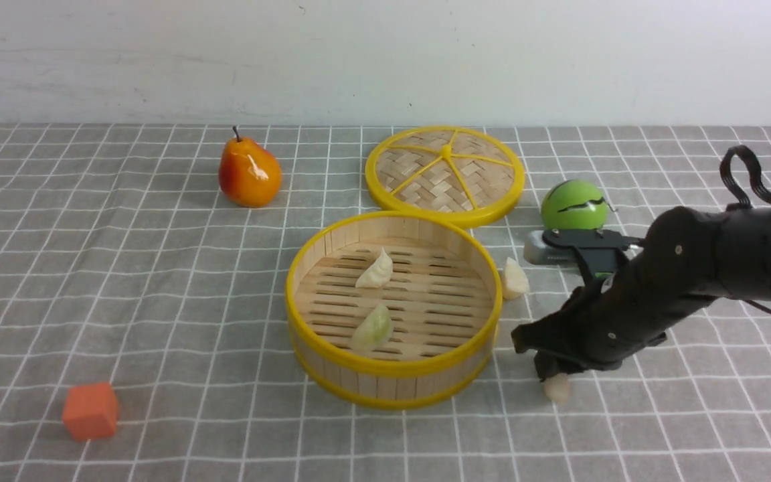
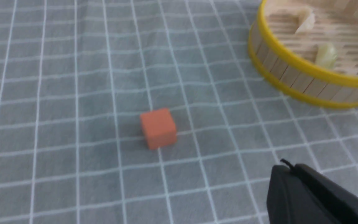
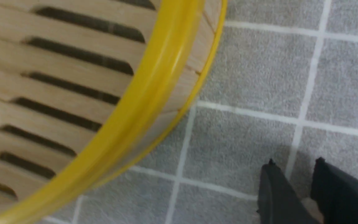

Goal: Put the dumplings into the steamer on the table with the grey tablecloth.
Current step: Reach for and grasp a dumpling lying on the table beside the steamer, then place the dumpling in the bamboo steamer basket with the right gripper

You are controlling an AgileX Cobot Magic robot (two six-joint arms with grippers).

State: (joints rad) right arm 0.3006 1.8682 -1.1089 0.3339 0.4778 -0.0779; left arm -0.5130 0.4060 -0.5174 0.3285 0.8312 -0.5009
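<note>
Just right of the round yellow-rimmed bamboo steamer, down on the grey gridded tablecloth, the right gripper pinches a pinkish pleated toy dumpling, so the pick-up seems in hand, and next it must lift clear of the rim and release beside the two dumplings inside.

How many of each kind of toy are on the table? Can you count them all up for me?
Dumplings: 4 (cream dumpling, green dumpling, second cream dumpling, pinkish dumpling at the right claw)
Steamer: 1
Lid: 1
Pear: 1
Green ball: 1
Orange cube: 1
Green block: 1
Total: 10
</note>
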